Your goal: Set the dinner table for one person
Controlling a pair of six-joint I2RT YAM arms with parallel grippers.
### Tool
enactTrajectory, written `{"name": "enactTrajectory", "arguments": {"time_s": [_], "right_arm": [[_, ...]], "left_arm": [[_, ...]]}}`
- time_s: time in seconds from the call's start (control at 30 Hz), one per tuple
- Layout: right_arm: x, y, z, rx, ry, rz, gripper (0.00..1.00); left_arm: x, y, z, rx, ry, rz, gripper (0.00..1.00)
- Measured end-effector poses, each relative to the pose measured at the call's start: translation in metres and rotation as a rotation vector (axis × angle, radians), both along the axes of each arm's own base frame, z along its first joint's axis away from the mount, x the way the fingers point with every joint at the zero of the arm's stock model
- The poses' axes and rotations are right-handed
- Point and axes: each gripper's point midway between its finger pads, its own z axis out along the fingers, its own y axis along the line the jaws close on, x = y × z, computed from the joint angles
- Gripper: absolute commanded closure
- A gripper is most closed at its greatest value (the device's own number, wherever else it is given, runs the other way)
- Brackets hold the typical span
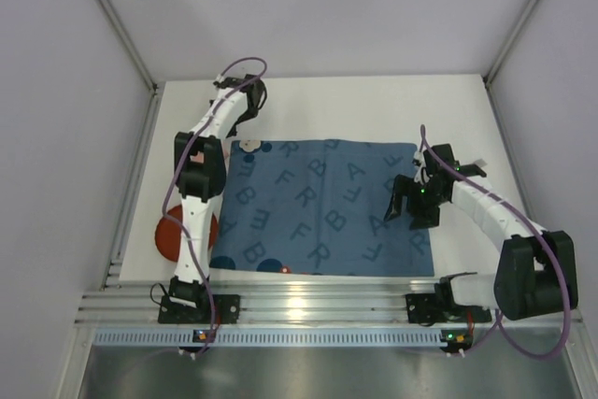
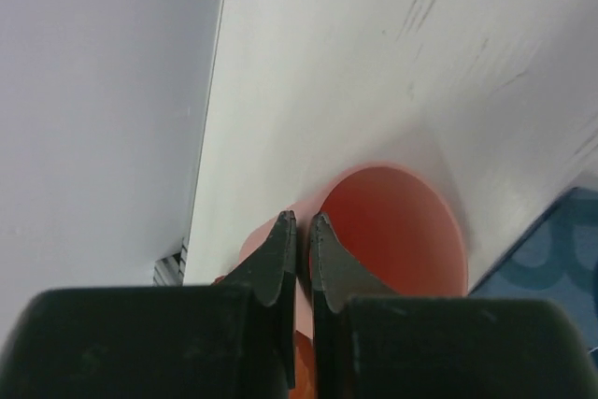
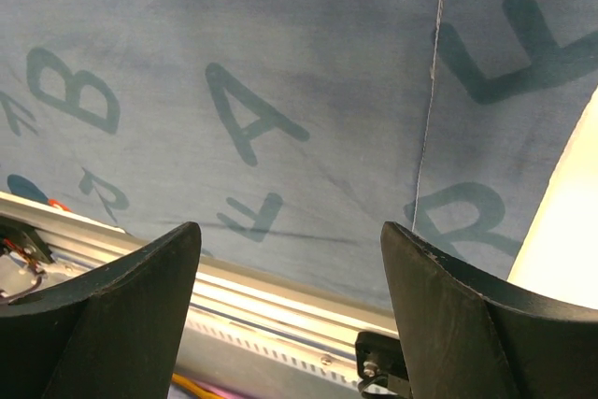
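Left gripper (image 2: 301, 223) pinched shut on rim of orange cup (image 2: 402, 231) at far-left corner of white bench (image 1: 355, 105), blue lettered mat (image 1: 318, 212) just near-right; right gripper (image 3: 290, 227) wide open, empty, over mat's right edge.

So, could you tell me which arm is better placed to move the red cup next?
Left. The left gripper pinches the red cup by its rim beside the blue mat; the right gripper hangs open over that mat, with no cup in its view.
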Motion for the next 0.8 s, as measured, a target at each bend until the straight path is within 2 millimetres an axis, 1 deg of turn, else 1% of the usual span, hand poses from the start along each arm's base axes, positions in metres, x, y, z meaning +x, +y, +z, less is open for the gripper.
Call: {"name": "enactTrajectory", "arguments": {"time_s": [0.13,0.27,0.37,0.43,0.47,0.5,0.57,0.6,0.63,0.7,0.77,0.8], "right_arm": [[-0.001,0.001,0.0,0.007,0.0,0.008,0.22],[-0.001,0.002,0.001,0.014,0.0,0.01,0.22],[0.0,0.003,0.003,0.018,-0.008,0.01,0.23],[0.002,0.003,0.009,0.021,-0.023,0.007,0.23],[0.006,0.004,0.016,0.026,-0.04,0.002,0.23],[0.009,0.005,0.022,0.032,-0.056,-0.001,0.23],[0.02,0.009,0.041,0.053,-0.102,-0.011,0.22],[0.027,0.012,0.053,0.069,-0.13,-0.015,0.22],[0.034,0.016,0.067,0.09,-0.158,-0.023,0.22],[0.047,0.022,0.091,0.127,-0.211,-0.036,0.21],[0.057,0.027,0.116,0.167,-0.255,-0.051,0.21],[0.061,0.031,0.128,0.189,-0.274,-0.058,0.21]], "left_arm": [[-0.01,0.003,0.007,0.012,0.008,0.009,1.0],[-0.012,0.001,0.027,-0.025,-0.047,0.018,1.0],[-0.012,-0.01,0.052,-0.114,-0.147,0.013,1.0],[-0.013,-0.022,0.077,-0.183,-0.232,-0.009,1.0],[-0.014,-0.029,0.089,-0.219,-0.271,-0.025,1.0],[-0.016,-0.04,0.104,-0.267,-0.318,-0.051,1.0],[-0.022,-0.064,0.129,-0.351,-0.403,-0.113,1.0],[-0.028,-0.082,0.142,-0.401,-0.441,-0.16,1.0],[-0.032,-0.099,0.15,-0.443,-0.468,-0.202,1.0],[-0.045,-0.141,0.16,-0.543,-0.505,-0.298,1.0],[-0.057,-0.179,0.158,-0.619,-0.506,-0.377,1.0],[-0.065,-0.2,0.153,-0.655,-0.492,-0.417,1.0]]}}
